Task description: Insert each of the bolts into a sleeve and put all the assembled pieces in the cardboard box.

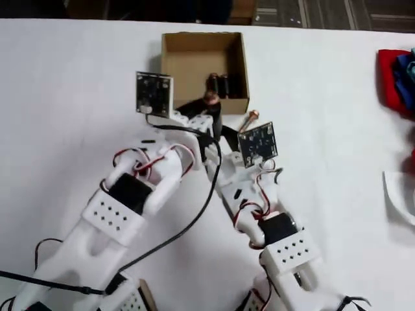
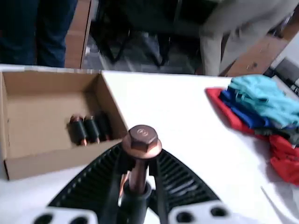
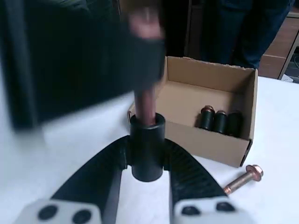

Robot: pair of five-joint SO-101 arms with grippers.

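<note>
My left gripper (image 2: 138, 161) is shut on a copper bolt (image 2: 141, 140) held head up, its shaft going down into a black sleeve (image 2: 135, 200). My right gripper (image 3: 147, 156) is shut on that black sleeve (image 3: 147, 144), with the bolt shaft (image 3: 145, 105) entering it from above. Both grippers meet just in front of the cardboard box (image 1: 174, 65), where the bolt head (image 1: 211, 98) shows. Inside the box lie a few assembled pieces (image 1: 218, 84) (image 3: 219, 120) (image 2: 88, 129). A loose bolt (image 1: 249, 118) (image 3: 243, 179) lies on the table beside the box's near right corner.
A pile of red, blue and teal cloths (image 1: 397, 71) (image 2: 261, 107) lies at the table's right edge. A white plate-like item (image 1: 399, 194) sits below it. The white table (image 1: 78, 84) stretches bare to the left of the box.
</note>
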